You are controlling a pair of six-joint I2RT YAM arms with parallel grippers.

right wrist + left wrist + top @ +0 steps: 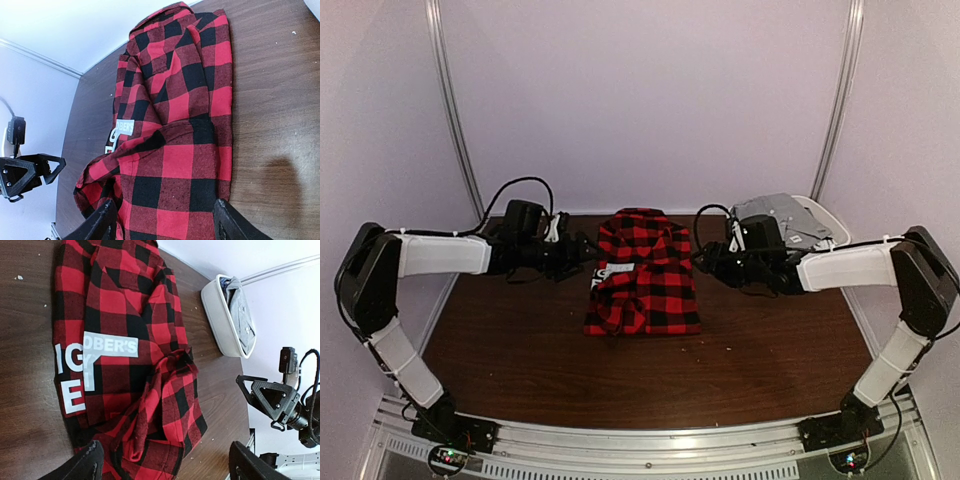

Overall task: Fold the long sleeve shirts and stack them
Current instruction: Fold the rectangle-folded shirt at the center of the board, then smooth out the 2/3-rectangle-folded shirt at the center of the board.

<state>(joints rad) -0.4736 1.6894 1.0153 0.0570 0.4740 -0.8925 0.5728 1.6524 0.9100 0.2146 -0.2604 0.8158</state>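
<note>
**Fold step judged finished**

The checked shirt is found folded mid-table, nearer the far edge. The left gripper is seen wide open and the right gripper partly open at its sides, empty. Next, both edges must be grasped evenly.

lab test booth: plain white walls, alu rails.

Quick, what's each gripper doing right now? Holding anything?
Left gripper: open, holding nothing.
Right gripper: partly open over the shirt, holding nothing.
</note>
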